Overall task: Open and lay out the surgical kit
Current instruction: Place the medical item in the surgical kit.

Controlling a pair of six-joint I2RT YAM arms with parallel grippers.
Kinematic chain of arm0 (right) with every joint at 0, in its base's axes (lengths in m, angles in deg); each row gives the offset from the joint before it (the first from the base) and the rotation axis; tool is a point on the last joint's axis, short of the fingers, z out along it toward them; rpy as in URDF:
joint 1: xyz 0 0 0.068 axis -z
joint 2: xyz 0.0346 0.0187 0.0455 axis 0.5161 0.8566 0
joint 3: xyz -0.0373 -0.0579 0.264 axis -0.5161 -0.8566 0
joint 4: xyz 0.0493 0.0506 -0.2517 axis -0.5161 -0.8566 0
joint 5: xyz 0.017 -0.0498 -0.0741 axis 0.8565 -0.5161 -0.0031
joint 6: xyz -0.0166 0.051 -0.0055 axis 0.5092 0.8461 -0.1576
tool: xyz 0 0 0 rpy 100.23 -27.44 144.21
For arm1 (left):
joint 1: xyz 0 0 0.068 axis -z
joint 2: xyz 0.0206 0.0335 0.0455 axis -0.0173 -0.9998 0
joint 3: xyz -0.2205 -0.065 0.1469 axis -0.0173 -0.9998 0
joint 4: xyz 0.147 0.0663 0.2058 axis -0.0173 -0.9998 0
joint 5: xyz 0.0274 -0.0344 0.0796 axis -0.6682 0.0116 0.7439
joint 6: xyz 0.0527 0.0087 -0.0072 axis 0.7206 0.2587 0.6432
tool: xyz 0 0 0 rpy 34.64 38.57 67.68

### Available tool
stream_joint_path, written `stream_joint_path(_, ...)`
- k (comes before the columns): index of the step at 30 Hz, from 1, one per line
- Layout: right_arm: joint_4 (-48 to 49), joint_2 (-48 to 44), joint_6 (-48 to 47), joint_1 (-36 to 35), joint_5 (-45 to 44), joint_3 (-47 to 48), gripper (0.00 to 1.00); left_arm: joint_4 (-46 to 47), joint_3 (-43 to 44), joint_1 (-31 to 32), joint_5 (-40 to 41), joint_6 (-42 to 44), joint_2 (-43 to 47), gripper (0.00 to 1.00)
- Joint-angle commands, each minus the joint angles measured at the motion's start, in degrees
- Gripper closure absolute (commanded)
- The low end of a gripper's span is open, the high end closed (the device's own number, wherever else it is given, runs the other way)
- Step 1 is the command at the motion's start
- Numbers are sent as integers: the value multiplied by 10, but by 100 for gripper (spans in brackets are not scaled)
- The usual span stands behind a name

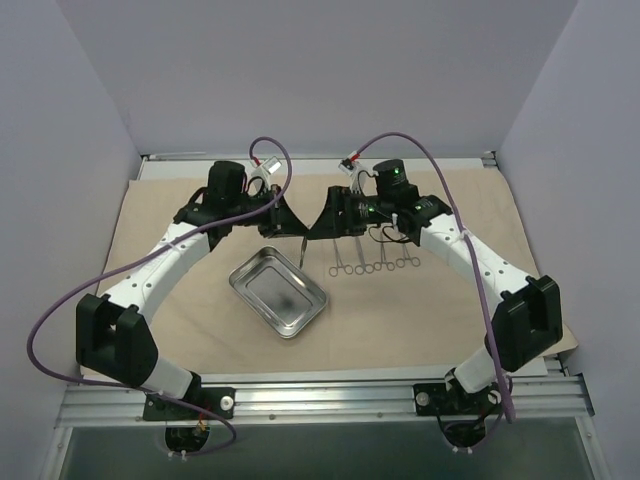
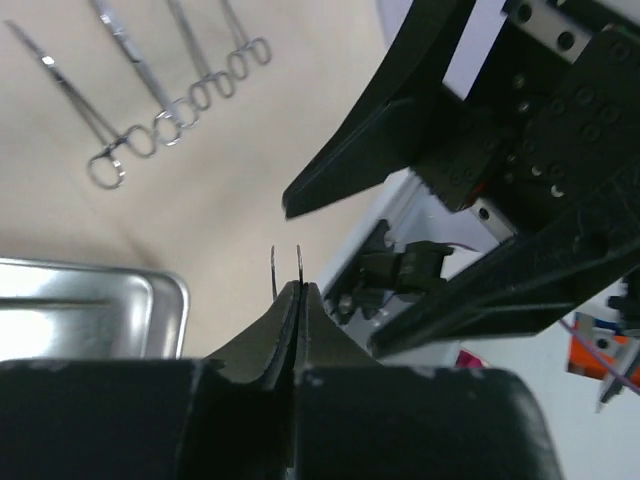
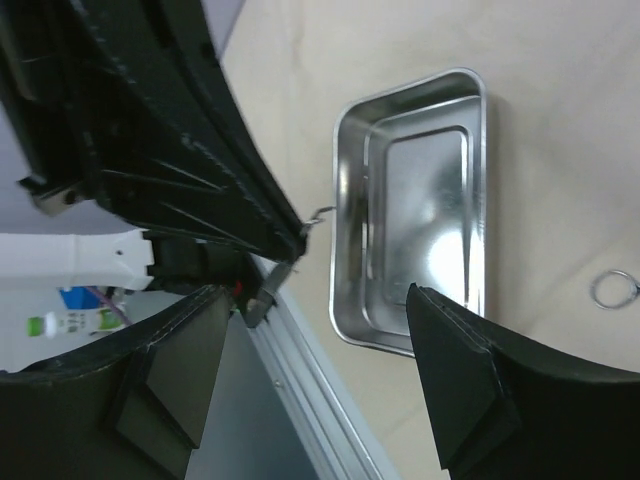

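- Top view: one beige cloth wrap lies spread flat over the table.
- One steel tray sits on the cloth near its middle, with nothing in it.
- Four forceps lie side by side in a row on the cloth, just off the tray's far corner on the right arm's side. None of them touches the tray.
- The left gripper hangs beyond the tray's far edge. A slim metal instrument hangs from it toward that edge.
- The right gripper is level with the left one, beyond the tray and close to the row of forceps.
- Left wrist view: the left gripper has its jaws pressed together. They pinch the slim metal instrument, and two thin tips poke out past the fingertips.
- One corner of the tray shows at lower left.
- All four forceps lie on the cloth beyond the tray, ring handles toward the camera.
- The right gripper shows at right with its jaws spread.
- Right wrist view: the right gripper has its jaws wide apart and nothing between them.
- The whole tray lies beyond the gripper on the cloth.
- One forceps ring shows at the right edge, apart from the tray.
- The left gripper reaches in beside the tray's rim, with a small curl of bright metal at its tip.
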Motion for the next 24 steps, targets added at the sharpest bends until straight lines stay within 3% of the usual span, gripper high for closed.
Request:
stream_joint_path(1, 130, -45, 85, 2, 87, -28, 27, 195, -30, -1, -86, -124, 10, 98)
stream_joint_path(12, 180, -69, 126, 2, 101, -76, 31, 369, -83, -1, -107, -234, 18, 98)
stream_joint_path(16, 188, -68, 132, 2, 105, -80, 37, 380, -82, -1, -109, -247, 16, 98)
stream_joint_path(20, 195, -64, 135, 2, 110, -81, 49, 415, -88, -2, -114, -277, 12, 98)
stream_joint_path(23, 201, -60, 137, 2, 110, -85, 65, 452, -90, -2, -118, -297, 4, 98)
stream_joint_path(24, 203, -58, 140, 2, 110, -85, 77, 454, -87, -2, -119, -298, 0, 98)
